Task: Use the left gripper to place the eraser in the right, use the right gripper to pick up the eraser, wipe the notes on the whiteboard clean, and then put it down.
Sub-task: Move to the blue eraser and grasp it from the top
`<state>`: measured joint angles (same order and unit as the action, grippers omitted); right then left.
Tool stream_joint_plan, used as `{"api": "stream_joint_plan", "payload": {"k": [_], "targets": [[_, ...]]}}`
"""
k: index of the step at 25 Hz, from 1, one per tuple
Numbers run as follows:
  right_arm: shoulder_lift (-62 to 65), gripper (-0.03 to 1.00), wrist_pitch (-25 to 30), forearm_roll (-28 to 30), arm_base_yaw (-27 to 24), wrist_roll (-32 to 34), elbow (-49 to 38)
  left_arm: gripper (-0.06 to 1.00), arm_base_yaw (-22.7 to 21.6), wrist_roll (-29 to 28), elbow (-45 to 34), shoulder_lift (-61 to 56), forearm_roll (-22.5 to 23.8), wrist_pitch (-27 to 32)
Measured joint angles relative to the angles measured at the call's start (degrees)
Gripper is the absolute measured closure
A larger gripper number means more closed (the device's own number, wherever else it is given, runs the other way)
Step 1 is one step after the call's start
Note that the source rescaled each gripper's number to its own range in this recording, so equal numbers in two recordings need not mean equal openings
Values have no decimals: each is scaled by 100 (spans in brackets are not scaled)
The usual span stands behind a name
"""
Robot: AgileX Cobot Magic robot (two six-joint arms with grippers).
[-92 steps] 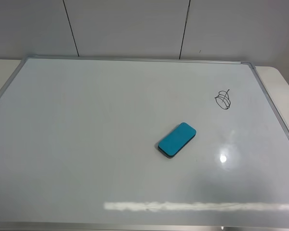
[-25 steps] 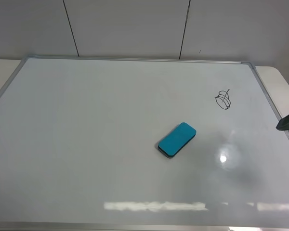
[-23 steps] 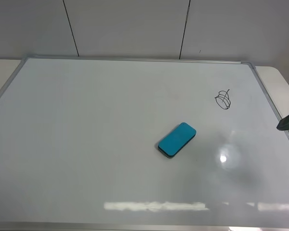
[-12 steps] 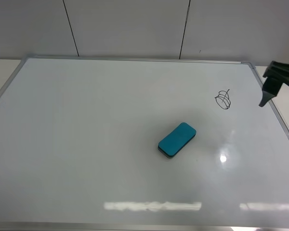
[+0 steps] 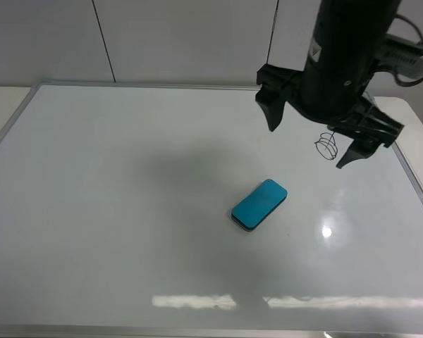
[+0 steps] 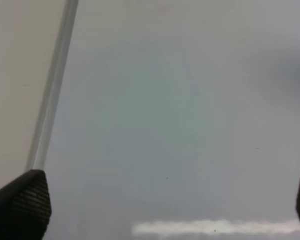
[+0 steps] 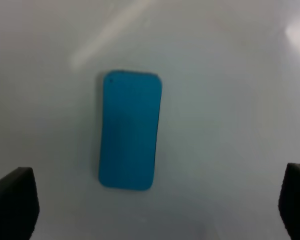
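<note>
The teal-blue eraser (image 5: pixel 259 204) lies flat on the whiteboard (image 5: pixel 92 176), right of centre, with nothing touching it. My right gripper (image 5: pixel 314 134) hangs open above the board, up and to the right of the eraser. Its dark body partly covers the notes (image 5: pixel 327 146), a small black scribble. In the right wrist view the eraser (image 7: pixel 130 129) lies below the open right gripper (image 7: pixel 152 202), ahead of its fingertips (image 7: pixel 12 200). The left wrist view shows my left gripper (image 6: pixel 162 205) open and empty over bare whiteboard (image 6: pixel 190 100), near its metal frame (image 6: pixel 52 100).
A beige table (image 5: pixel 0 98) shows beyond the board's left and right (image 5: pixel 409 116) edges. Grey wall panels (image 5: pixel 183 35) rise behind the board. A bright strip of glare (image 5: pixel 197 301) runs along the board's near side.
The right arm has swung in from the right edge and now hangs over the board near the notes, throwing a shadow on it. The eraser has not moved.
</note>
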<state>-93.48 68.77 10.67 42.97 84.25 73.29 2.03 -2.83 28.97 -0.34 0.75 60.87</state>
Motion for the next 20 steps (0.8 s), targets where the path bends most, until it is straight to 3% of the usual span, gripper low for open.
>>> {"api": "stream_joint_plan", "payload": {"k": [3, 6, 13, 20], "targets": [[-322, 5, 1, -437, 179, 177, 43, -6, 0, 0, 0, 0, 0, 0], [-454, 5, 18, -461, 280, 352, 48, -6, 0, 0, 0, 0, 0, 0], [-781, 5, 24, 409, 541, 1609, 54, -6, 0, 0, 0, 0, 0, 0], [-793, 5, -39, 523, 541, 1753, 54, -6, 0, 0, 0, 0, 0, -7]]}}
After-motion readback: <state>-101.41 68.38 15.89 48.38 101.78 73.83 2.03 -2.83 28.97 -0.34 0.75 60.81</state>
